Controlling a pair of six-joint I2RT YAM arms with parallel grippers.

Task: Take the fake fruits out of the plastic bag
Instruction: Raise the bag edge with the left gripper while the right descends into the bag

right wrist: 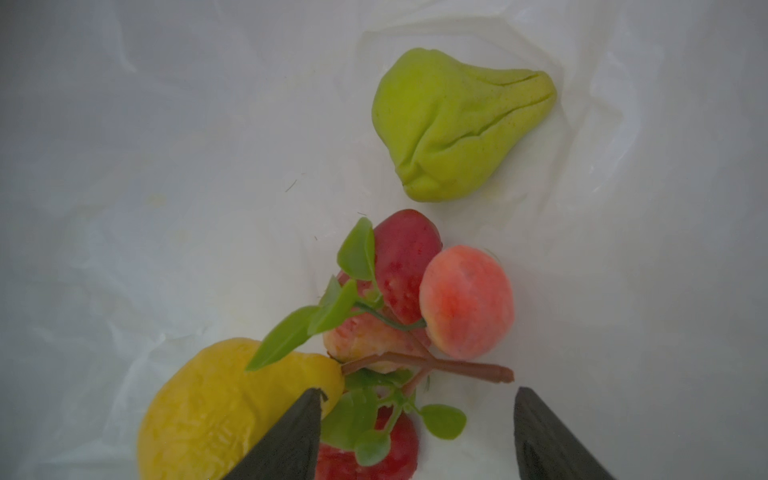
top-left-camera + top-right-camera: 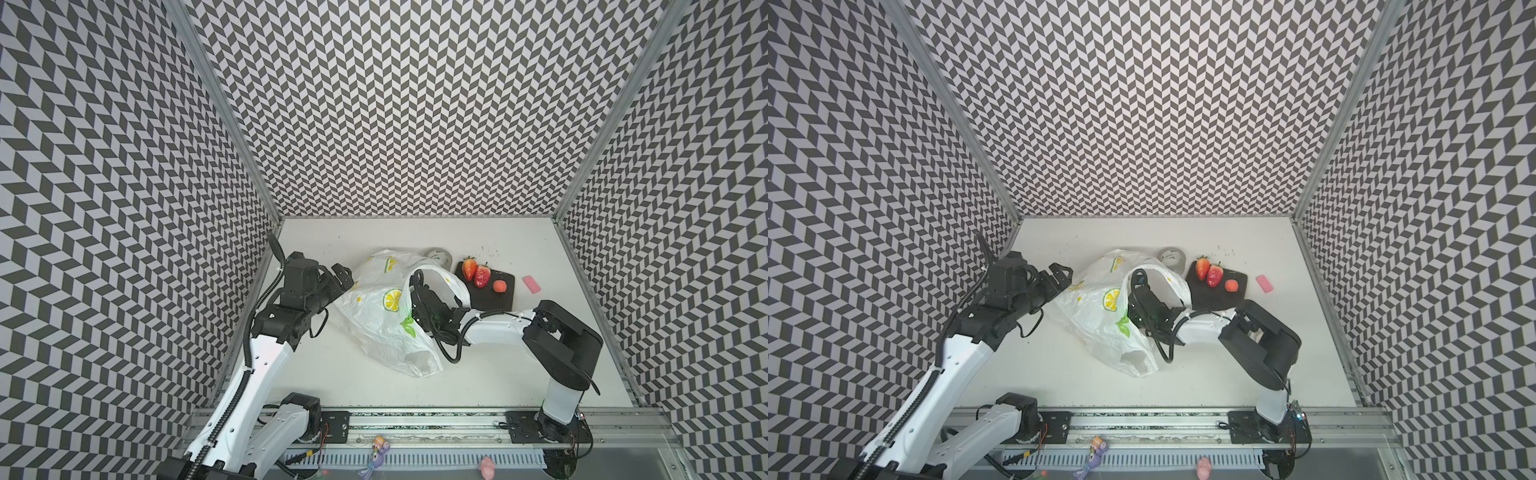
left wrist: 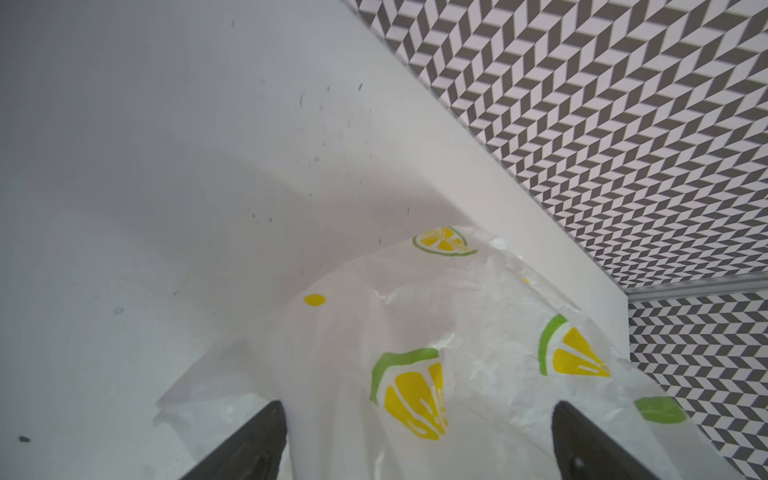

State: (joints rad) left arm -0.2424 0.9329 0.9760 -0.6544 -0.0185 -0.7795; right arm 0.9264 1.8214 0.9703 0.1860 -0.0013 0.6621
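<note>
Several fake fruits (image 1: pixel 465 303) clustered, right tool (image 1: pixel 419 392) spread, plastic bag (image 1: pixel 166 166) walls close

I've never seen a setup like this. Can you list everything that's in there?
plastic bag: one, white, lemon prints, mid-table.
green fruit: one, in bag.
yellow pear: one, in bag.
round fruit: one, orange-pink, in bag.
bagged strawberries: two or more, red.
black board: one, right of bag.
board strawberries: two, red.
orange ball: one, on board.
tape roll: one, grey, behind bag.
pink block: one, right of board.
left end effector: one, black, open, bag's left side.
right end effector: one, black, open, inside bag.
</note>
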